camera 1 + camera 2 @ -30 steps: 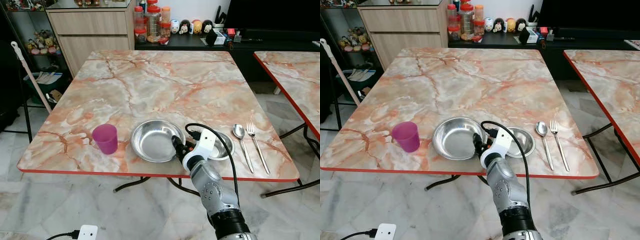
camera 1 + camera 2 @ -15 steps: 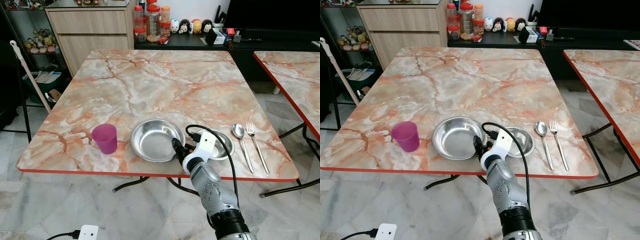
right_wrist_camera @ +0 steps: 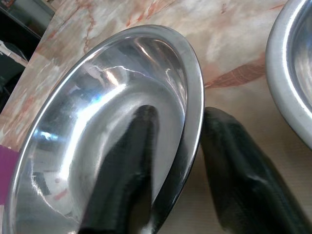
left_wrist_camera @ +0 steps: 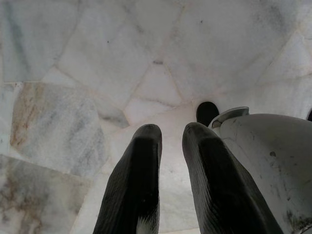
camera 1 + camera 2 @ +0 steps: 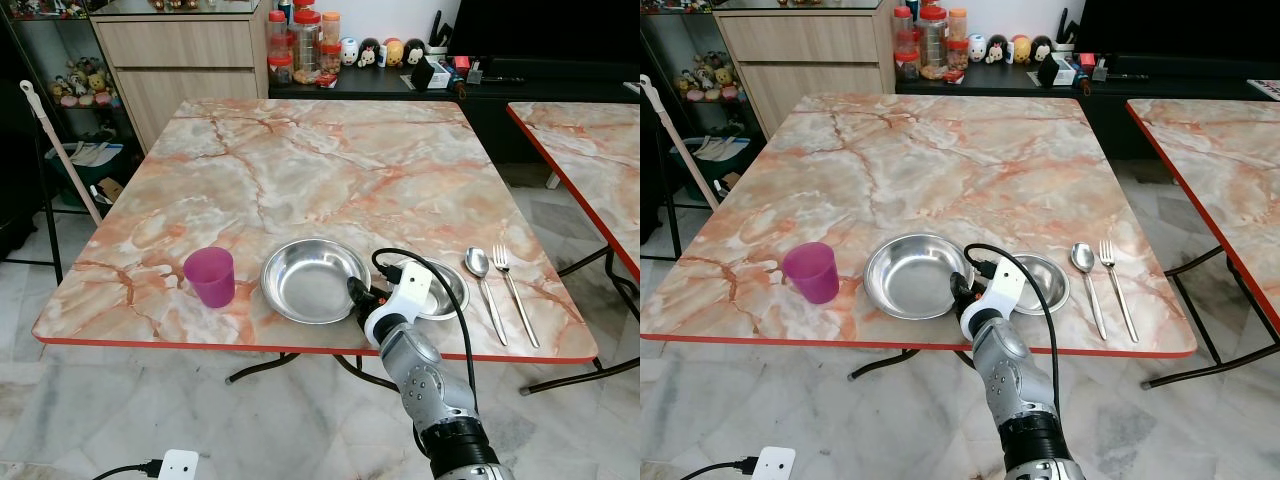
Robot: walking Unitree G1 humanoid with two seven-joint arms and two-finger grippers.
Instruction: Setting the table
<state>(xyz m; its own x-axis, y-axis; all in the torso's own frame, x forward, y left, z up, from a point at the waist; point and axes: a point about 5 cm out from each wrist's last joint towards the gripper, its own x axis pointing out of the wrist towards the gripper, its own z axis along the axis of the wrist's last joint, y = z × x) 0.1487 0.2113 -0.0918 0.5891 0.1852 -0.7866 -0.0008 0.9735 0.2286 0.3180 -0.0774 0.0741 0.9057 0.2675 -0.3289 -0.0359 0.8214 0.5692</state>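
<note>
While its two black fingers straddle the near right rim of the large steel plate (image 3: 112, 131), one inside the dish and one outside on the marble, the right tool (image 5: 357, 296) sits narrowly parted around that edge, low and centre in the head view. The plate lies mostly toward frame left of the tool on the worktop (image 5: 300, 170), between the purple cup (image 5: 210, 277) and the small steel bowl (image 5: 447, 290), with spoon (image 5: 480, 270) and fork (image 5: 510, 275) further right. The left tool (image 4: 170, 146), slightly open and empty, hangs over the floor, so the right arm is nearer.
</note>
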